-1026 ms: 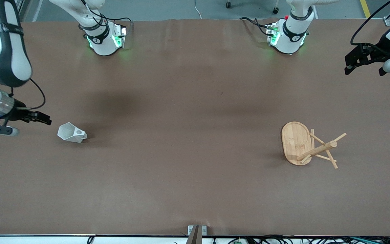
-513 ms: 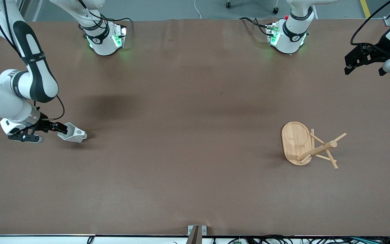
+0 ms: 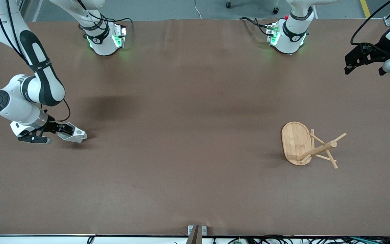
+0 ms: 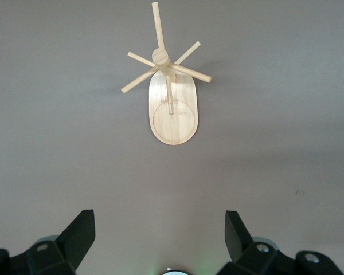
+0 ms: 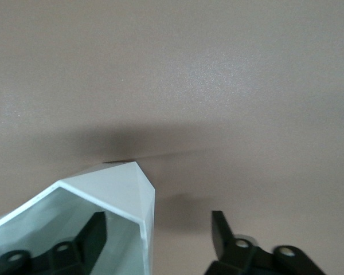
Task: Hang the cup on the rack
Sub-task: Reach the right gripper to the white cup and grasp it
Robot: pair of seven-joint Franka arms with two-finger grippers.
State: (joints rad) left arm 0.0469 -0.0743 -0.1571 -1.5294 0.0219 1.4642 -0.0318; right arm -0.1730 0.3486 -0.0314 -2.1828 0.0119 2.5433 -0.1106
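From the front we see the cup [image 3: 74, 134] standing upright on the counter [image 3: 195, 176] at the right arm's end, the right pincer [image 3: 60, 129] spread at its rim. The rack [image 3: 308, 145] stands toward the left arm's end. The left wrist view shows the waiting left pincer [image 4: 160, 232] spread above the counter. In the right wrist view, one finger [image 5: 94, 232] sits inside the cup's mouth.

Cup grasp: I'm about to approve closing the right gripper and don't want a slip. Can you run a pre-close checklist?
1. Right gripper open: ok, fingers spread in the right wrist view.
2. Fingers straddle one wall of the cup: ok, one finger inside the mouth, the other outside.
3. Cup standing upright on the table, mouth facing up: ok.
4. Insertion depth enough for a firm pinch: cannot tell.
5. Rack upright with pegs bare: ok.
6. Left gripper waiting open, above the table's edge at the left arm's end: ok.
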